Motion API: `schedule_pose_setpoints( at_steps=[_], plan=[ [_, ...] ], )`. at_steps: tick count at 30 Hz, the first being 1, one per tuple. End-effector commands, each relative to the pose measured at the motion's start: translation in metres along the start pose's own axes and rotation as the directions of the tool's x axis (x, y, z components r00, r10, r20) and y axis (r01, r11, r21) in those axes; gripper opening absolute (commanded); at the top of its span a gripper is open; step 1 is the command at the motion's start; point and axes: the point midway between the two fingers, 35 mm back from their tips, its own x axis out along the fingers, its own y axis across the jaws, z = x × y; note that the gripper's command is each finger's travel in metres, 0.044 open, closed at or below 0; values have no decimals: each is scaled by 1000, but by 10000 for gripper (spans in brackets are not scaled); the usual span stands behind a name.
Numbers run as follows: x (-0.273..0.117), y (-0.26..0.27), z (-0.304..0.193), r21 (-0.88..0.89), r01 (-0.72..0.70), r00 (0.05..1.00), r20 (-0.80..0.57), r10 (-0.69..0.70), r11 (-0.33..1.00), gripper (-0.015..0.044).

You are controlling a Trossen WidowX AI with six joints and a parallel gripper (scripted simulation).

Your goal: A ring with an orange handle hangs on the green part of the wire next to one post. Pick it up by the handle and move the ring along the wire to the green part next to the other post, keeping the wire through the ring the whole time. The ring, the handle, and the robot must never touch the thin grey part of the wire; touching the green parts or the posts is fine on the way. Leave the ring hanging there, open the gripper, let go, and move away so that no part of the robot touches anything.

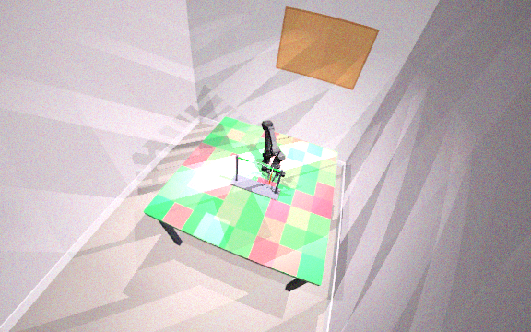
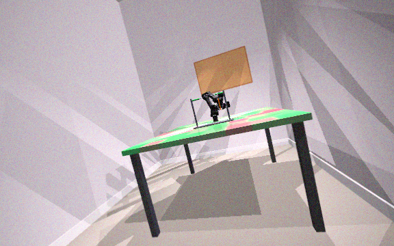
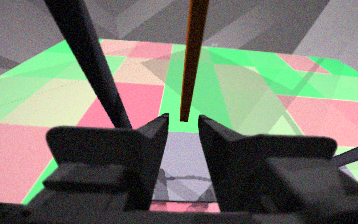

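Note:
The orange handle (image 1: 270, 178) (image 2: 220, 104) (image 3: 193, 55) hangs down close to the right post (image 1: 277, 183) (image 2: 227, 107) (image 3: 87, 60) as the top and exterior views show it. My gripper (image 3: 183, 118) is open part way. In the wrist view the handle's lower end shows in the gap between the fingertips, apart from both fingers and seemingly beyond them. The right green part (image 1: 272, 169) (image 2: 219, 93) of the wire is above, partly behind the arm in the exterior view. The left green part (image 1: 242, 159) (image 2: 195, 100) is beside the left post (image 1: 236, 168) (image 2: 193, 113). The ring is too small to make out.
The posts stand on a grey base plate (image 1: 247, 184) (image 2: 211, 125) on the patchwork table (image 1: 235, 235) (image 2: 190, 136). The arm (image 1: 271, 143) (image 2: 214, 109) reaches in from the back. The right post is very near the gripper. An orange panel (image 1: 325, 48) (image 2: 222, 68) is beyond the table.

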Motion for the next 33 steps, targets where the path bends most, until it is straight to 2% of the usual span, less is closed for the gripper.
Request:
schedule_pose_setpoints(
  at_steps=[1,13,33],
  plan=[
    [-9,1,1,8,1,1000,1,-1,1000,160],
    [-46,-1,0,10,3,1000,0,-3,1000,160],
    [-46,-1,0,10,3,1000,0,-3,1000,160]
  ],
)
